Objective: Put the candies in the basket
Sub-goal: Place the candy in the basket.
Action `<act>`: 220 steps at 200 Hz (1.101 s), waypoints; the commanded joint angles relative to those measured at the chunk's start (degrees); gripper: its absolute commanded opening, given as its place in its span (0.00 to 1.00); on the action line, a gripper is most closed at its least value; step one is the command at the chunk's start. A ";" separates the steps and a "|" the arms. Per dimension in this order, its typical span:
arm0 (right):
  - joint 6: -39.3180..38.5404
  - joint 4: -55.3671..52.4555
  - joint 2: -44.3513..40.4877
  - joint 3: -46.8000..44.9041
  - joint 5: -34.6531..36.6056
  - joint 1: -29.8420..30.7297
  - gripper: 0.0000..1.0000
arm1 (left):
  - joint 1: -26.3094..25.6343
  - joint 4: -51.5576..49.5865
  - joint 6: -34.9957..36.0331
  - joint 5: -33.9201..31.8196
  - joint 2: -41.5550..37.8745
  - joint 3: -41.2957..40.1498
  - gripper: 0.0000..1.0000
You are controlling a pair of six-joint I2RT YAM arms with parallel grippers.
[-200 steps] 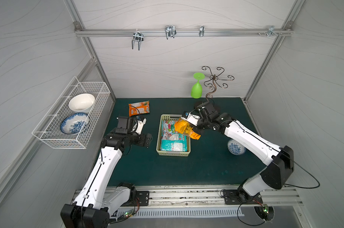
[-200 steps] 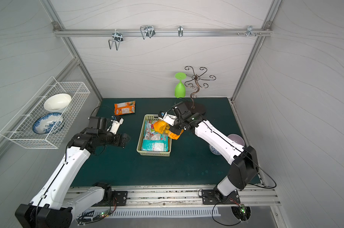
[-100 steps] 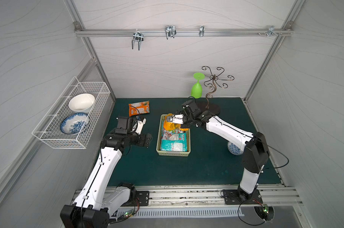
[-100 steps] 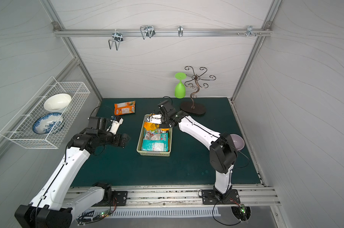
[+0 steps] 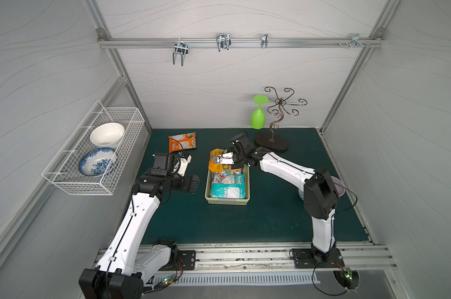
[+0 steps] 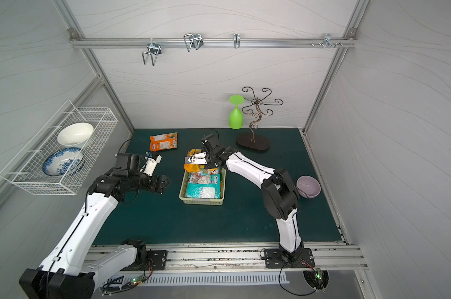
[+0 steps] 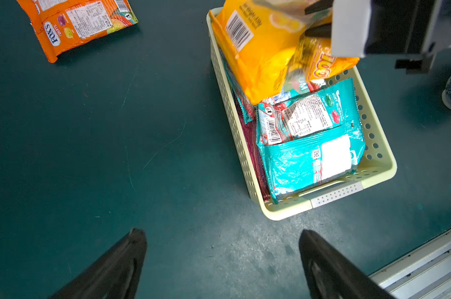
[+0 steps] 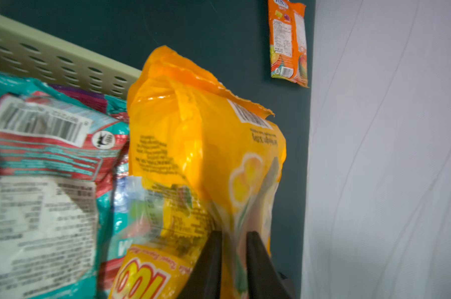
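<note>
Right end effector (image 8: 234, 234) is parting, with the yellow packet (image 8: 198, 134) now brought over the basket (image 7: 286, 211); release unconfirmed. Left end effector (image 7: 221, 233) is waiting, spread empty.

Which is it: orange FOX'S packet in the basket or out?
Out: the orange FOX'S packet lies on the mat, apart from the basket.

Surface: dark green mat (image 5: 245, 220), scuffed toward 6 o'clock.

Directly on it:
- Pale yellow-green perforated basket (image 5: 228, 202), approx. ctr, long axis 12–6.
- Orange FOX'S pkt (image 5: 182, 142), flat, 11 o'clock, well apart from basket.
- Dark oval stand base (image 5: 271, 142), 1 o'clock.
- Green goblet (image 5: 258, 120), inverted, 12–1 o'clock at back edge; contact w/ mat not confirmed.
- Purple bowl (image 6: 308, 186), 3 o'clock; support unclear.
</note>
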 commanded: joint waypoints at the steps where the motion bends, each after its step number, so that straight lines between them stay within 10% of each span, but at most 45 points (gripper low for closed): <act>1: 3.20 -2.47 -5.63 -1.92 -4.52 0.64 0.46 | 0.31 1.84 -0.22 0.01 0.09 1.67 0.97; 68: 25.33 -5.36 -12.38 1.28 -15.01 -2.62 0.71 | 0.31 2.32 -0.27 0.47 0.12 1.36 0.97; 119: 51.19 -4.73 -2.05 11.61 -0.51 -2.60 0.68 | 0.33 2.42 -0.58 0.51 0.21 1.51 0.97; 180: 58.94 -4.93 11.07 19.75 7.42 0.54 0.68 | 0.32 1.70 -0.58 -0.18 0.37 2.08 0.97; 220: 60.00 0.15 8.86 6.82 10.92 0.68 0.67 | 0.15 2.23 -0.41 -0.08 0.14 1.35 0.97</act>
